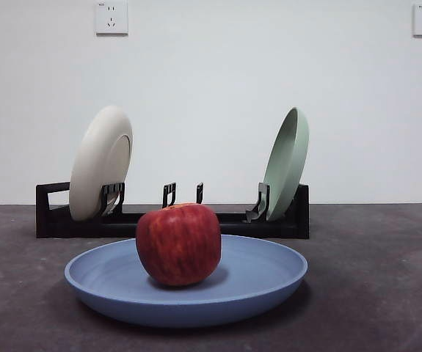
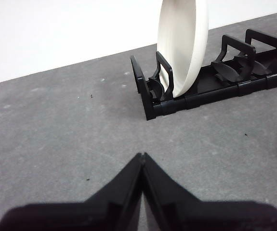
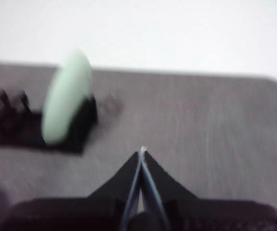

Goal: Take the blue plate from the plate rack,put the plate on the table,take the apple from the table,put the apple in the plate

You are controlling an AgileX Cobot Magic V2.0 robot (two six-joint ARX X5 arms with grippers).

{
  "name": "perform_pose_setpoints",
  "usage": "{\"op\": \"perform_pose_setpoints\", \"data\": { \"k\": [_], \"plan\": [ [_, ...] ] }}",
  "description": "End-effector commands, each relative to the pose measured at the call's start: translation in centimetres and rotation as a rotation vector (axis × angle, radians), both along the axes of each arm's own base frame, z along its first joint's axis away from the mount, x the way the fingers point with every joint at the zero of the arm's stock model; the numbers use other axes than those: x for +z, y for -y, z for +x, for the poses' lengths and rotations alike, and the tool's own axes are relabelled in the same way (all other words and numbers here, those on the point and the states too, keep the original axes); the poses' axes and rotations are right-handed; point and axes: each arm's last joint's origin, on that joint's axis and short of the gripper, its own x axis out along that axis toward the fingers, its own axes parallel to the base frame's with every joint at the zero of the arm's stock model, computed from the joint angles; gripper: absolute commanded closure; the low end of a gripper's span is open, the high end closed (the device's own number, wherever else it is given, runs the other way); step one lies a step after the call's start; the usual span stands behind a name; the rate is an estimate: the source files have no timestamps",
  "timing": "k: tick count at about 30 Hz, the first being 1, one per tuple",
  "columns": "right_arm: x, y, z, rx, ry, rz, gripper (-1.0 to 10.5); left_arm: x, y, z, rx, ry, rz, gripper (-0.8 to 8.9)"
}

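Red apple (image 1: pixel 178 244) sits in the blue plate (image 1: pixel 255 282) on the desk (image 1: pixel 372 279), before the plate rack (image 1: pixel 291 216). Left gripper (image 2: pixel 142 156) and right gripper (image 3: pixel 142 153) are both closed, empty. Judged finished: retreat high, clear of the cream-white plate (image 1: pixel 100 161).

the front view is evenly lit and sharp, with soft light from above: the round deep red apple (image 1: pixel 178 243) carries a faint sheen on top and drops a soft shadow into the shallow periwinkle-blue plate (image 1: pixel 262 282), which darkens the rough dark grey table (image 1: pixel 372 293) beneath its rim. the left wrist view is crisp. the right wrist view is smeared throughout; the pale green plate (image 3: pixel 66 104) there is a blurred oval.
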Motion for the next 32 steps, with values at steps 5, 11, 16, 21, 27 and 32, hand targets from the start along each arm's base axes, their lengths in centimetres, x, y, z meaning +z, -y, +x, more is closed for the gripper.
{"op": "perform_pose_setpoints", "data": {
  "k": [5, 11, 16, 21, 27, 32],
  "plan": [
    [-6.6, 0.8, -0.2, -0.089, 0.046, 0.05, 9.5, -0.2, 0.0, 0.1, 0.001, -0.001, -0.01, 8.18],
    [-8.9, 1.2, -0.3, -0.13, 0.118, 0.049, 9.5, -0.2, 0.0, 0.1, 0.001, -0.001, -0.01, 8.18],
    [-10.5, 1.2, 0.2, -0.137, 0.117, 0.049, 9.5, -0.2, 0.0, 0.1, 0.001, -0.003, -0.01, 8.18],
    [-11.8, 1.2, 0.5, -0.138, 0.081, 0.05, 9.5, -0.3, 0.0, 0.1, 0.001, -0.006, -0.01, 8.18],
    [-12.1, 1.2, 0.5, -0.139, 0.061, 0.052, 9.5, -0.3, 0.0, 0.1, 0.001, -0.008, -0.01, 8.18],
    [-12.1, 1.3, 0.5, -0.14, 0.063, 0.054, 9.5, -0.3, 0.0, 0.1, 0.001, -0.008, -0.01, 8.18]
  ]
}}
